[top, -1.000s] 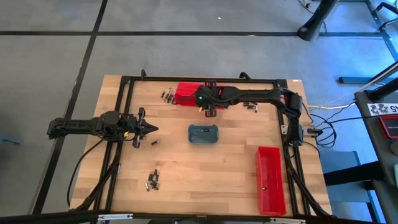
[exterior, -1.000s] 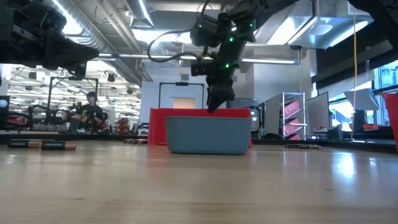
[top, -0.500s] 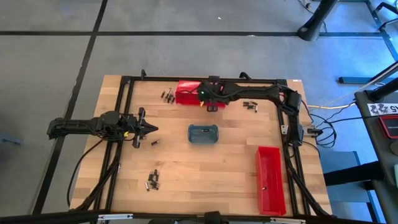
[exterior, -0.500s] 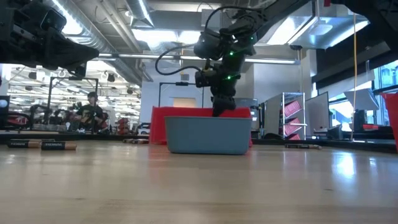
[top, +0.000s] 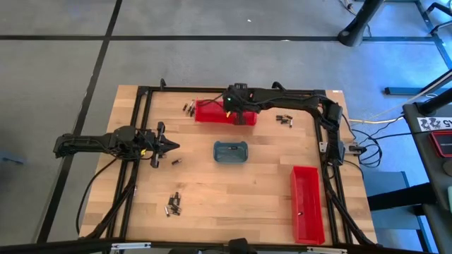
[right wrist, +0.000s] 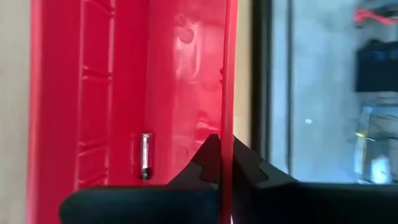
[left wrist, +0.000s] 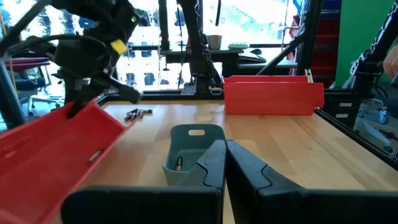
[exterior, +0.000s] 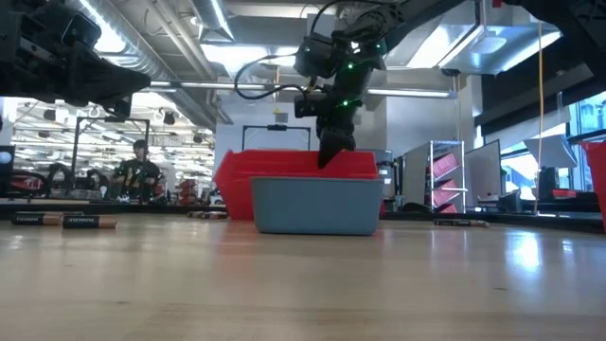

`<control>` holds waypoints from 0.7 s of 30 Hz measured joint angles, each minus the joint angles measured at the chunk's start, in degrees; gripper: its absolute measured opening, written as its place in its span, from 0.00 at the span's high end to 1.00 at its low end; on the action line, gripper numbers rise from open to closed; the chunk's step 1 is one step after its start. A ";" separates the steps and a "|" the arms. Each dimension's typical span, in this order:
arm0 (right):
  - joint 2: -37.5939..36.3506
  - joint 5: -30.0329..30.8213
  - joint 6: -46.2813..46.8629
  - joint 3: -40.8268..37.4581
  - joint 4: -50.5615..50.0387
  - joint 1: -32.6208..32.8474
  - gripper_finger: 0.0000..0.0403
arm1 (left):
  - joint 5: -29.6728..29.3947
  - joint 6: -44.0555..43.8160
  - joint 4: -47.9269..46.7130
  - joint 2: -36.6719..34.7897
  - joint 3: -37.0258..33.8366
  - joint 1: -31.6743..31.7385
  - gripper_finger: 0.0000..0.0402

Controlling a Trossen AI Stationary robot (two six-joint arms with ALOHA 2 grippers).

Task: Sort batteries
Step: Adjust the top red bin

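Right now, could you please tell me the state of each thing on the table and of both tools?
Right tool, shut on a wall of the gripped red bin.
Gripped red bin, tilted, holds one battery.
Left tool, shut, empty, over the table's left side.
Grey-blue tray, upright, holds another battery.
Other red bin, flat on the table.
Loose batteries, lying in scattered clusters.

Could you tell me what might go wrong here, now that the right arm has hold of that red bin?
1. The right hand pinches only the thin wall of the red bin, which hangs tilted in the left wrist view; it could slip or swing.
2. A battery lies loose inside and may roll or spill out.
3. The bin could sweep the batteries beside it off the table.
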 joint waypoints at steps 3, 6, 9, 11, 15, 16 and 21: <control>0.04 -2.26 -0.45 1.23 -2.16 -0.49 0.99 | 0.00 0.01 0.00 0.00 0.00 0.00 1.00; 0.04 -6.91 -0.54 2.15 -4.75 -1.49 0.98 | 0.00 -0.01 0.00 0.01 0.01 0.00 1.00; 0.04 -10.40 -0.55 2.34 -6.38 -2.93 0.99 | 0.00 0.00 0.00 0.00 0.00 0.00 1.00; 0.04 -11.55 -0.52 2.35 -6.90 -4.16 0.99 | 0.00 0.00 0.00 0.00 0.01 0.00 1.00; 0.04 -13.18 -0.62 2.35 -6.90 -7.02 0.98 | 0.00 0.01 0.00 0.01 0.00 0.00 1.00; 0.04 -13.44 -0.81 2.35 -6.90 -7.83 0.98 | 0.00 0.00 0.00 0.01 0.01 0.00 1.00; 0.04 -14.91 -4.69 2.37 -6.02 -11.54 0.98 | 0.00 0.01 0.00 0.00 0.00 0.00 1.00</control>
